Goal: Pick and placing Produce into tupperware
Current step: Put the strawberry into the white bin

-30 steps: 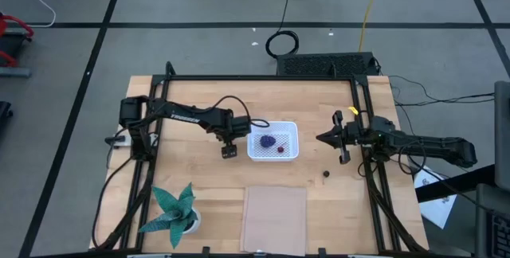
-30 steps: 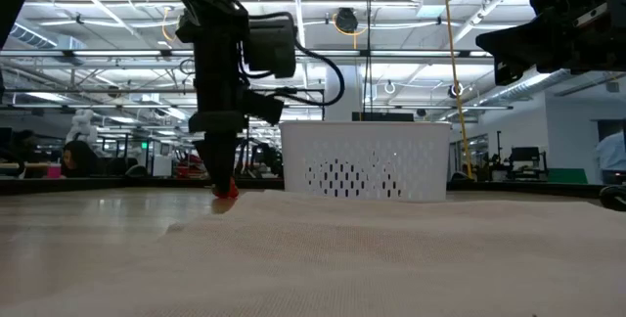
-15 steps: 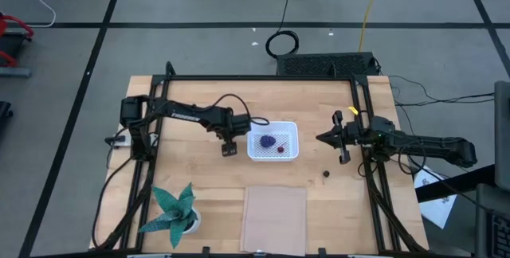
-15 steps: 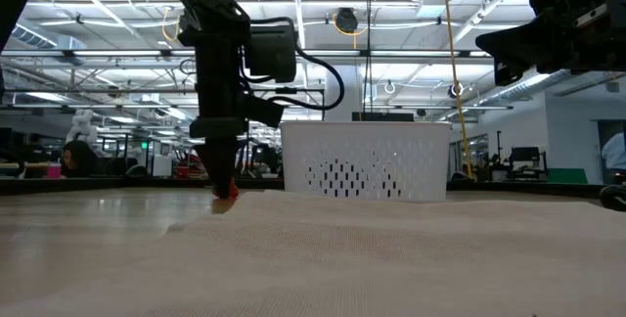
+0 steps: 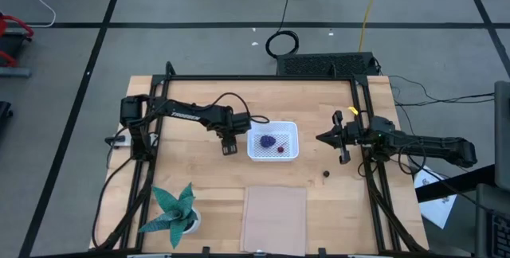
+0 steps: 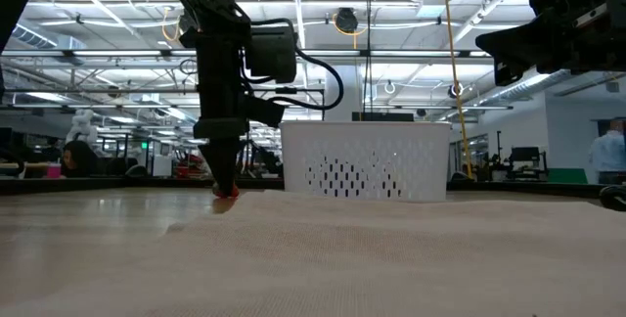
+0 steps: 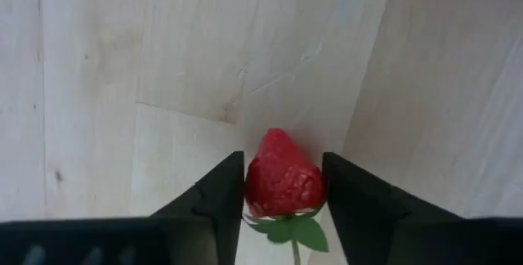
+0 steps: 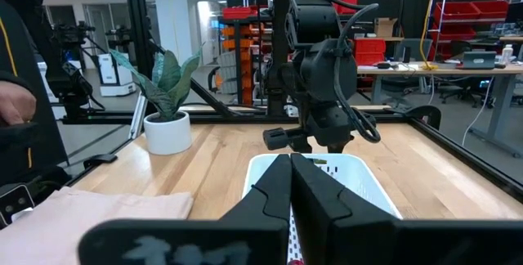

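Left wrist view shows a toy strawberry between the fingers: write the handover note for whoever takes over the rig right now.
Left end effector: down at the table beside the white tupperware, fingers on either side of the red strawberry, which sits on the wood.
Right end effector: shut, empty, waiting at the table's right side.
Done: purple piece and a small reddish ball lie in the tupperware.
Left: lift the strawberry and drop it in; then the dark ball on the table to the tupperware's right.
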Controlling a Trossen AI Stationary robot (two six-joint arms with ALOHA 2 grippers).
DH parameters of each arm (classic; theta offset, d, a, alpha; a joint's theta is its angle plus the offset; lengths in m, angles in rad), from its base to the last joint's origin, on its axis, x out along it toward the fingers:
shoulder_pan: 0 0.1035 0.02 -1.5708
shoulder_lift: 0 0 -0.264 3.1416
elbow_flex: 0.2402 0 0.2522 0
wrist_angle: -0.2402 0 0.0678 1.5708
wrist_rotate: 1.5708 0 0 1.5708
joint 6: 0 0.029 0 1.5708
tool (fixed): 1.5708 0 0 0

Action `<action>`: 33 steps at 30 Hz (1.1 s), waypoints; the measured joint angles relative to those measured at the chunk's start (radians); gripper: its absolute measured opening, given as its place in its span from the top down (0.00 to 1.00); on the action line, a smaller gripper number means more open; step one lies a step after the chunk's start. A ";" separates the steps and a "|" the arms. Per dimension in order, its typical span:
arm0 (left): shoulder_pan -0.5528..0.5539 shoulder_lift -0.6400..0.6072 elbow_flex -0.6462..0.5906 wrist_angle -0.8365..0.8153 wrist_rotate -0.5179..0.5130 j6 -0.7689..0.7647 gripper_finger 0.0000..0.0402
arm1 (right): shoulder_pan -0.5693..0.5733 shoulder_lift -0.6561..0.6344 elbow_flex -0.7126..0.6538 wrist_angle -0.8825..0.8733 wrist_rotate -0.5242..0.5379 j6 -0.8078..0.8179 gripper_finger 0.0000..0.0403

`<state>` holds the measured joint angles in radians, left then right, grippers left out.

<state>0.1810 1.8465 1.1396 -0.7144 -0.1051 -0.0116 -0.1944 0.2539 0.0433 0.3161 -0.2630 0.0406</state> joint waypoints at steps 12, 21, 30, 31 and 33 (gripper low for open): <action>0.000 -0.004 0.003 -0.036 -0.001 0.017 0.70 | 0.000 0.000 0.000 0.000 0.000 -0.001 1.00; 0.000 -0.090 0.039 -0.108 -0.009 0.033 0.68 | 0.000 0.002 0.000 0.001 0.000 -0.003 1.00; 0.002 -0.309 0.083 -0.207 -0.022 0.036 0.68 | 0.000 0.017 0.000 0.011 0.000 -0.003 1.00; 0.002 -0.331 0.089 -0.226 -0.024 0.036 0.68 | 0.000 0.018 0.000 0.010 0.000 -0.003 1.00; 0.003 -0.369 0.097 -0.256 -0.027 0.030 0.68 | 0.000 0.020 0.000 0.009 0.000 -0.003 1.00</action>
<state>0.1837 1.4775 1.2371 -0.9707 -0.1319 0.0183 -0.1944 0.2736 0.0430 0.3254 -0.2630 0.0372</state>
